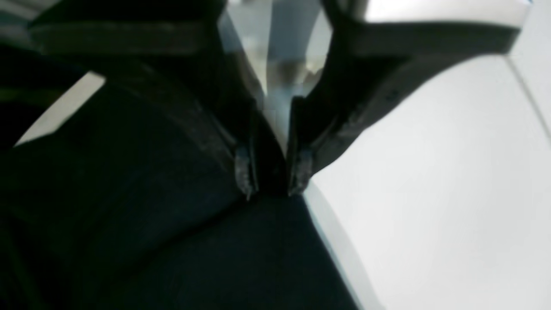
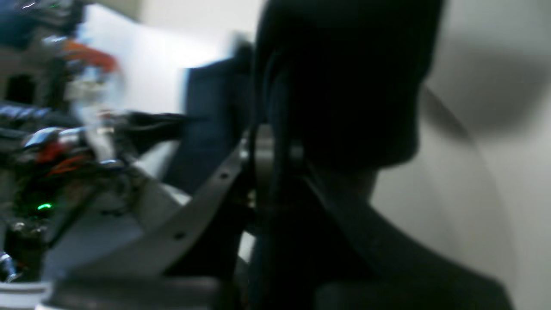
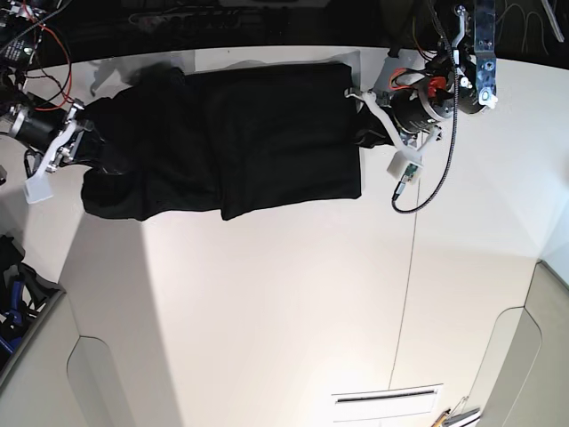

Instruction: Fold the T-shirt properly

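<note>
The black T-shirt (image 3: 231,133) lies stretched along the far side of the white table (image 3: 267,311), plain side up, with no print showing. My left gripper (image 3: 362,108) is at the shirt's right edge. In the left wrist view its fingertips (image 1: 246,174) stand close together, and the left gripper (image 1: 273,181) is part open over the edge of the T-shirt (image 1: 129,224), pinching nothing. My right gripper (image 3: 82,133) is at the shirt's left end. The right wrist view is blurred, but the right gripper (image 2: 271,148) holds a bunch of the T-shirt (image 2: 344,86) between its fingers.
A white plug on a black cable (image 3: 404,173) hangs by the left arm. Wires and electronics (image 3: 27,36) sit at the far left corner. A seam (image 3: 412,285) runs down the table. Dark items (image 3: 13,298) lie off the left edge.
</note>
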